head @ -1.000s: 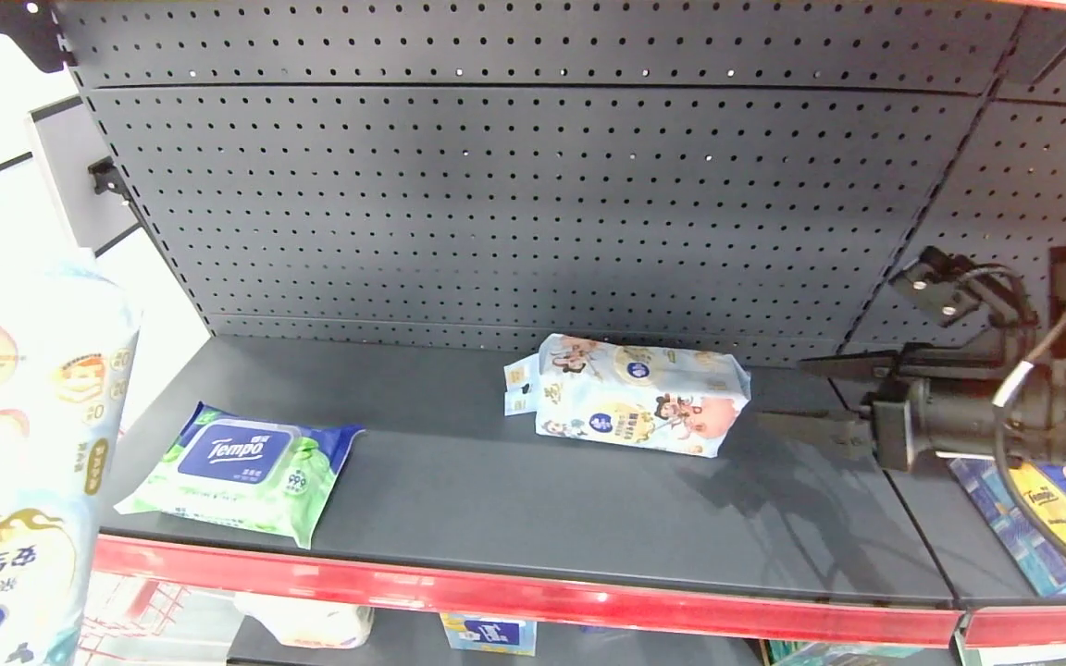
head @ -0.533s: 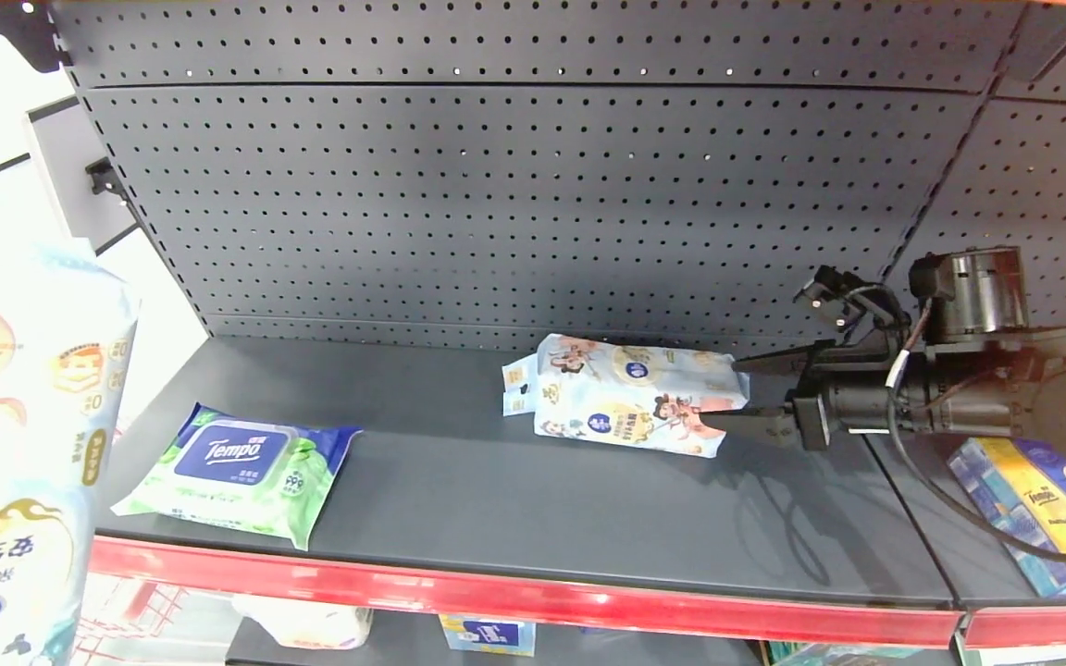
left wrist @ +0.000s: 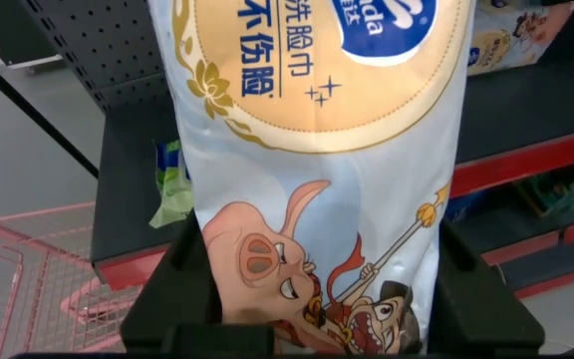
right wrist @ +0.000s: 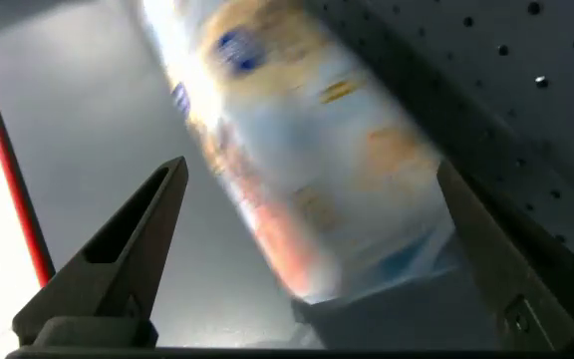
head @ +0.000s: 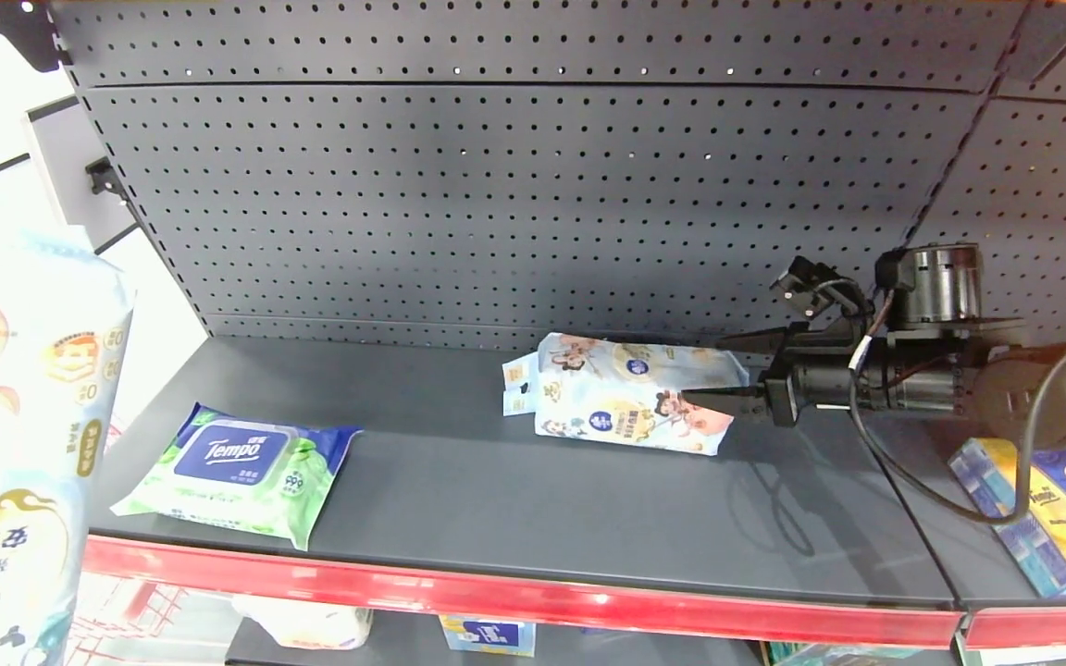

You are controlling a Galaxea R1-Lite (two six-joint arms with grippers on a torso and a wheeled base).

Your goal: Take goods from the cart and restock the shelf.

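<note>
Shelf [head: 514, 499]: tissue pack [head: 630, 393] between fingers of right gripper [head: 707, 372]

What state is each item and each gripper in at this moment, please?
cartoon tissue pack, lying flat at the back of the shelf, not clamped.
right gripper, open, fingers either side of that pack's right end.
tall tissue pack, upright, held before the shelf's left end.
left gripper, shut on the tall tissue pack.
green wipes pack, flat at front left, lid closed.
blue-and-yellow tissue box, lying on the neighbouring bay.
</note>
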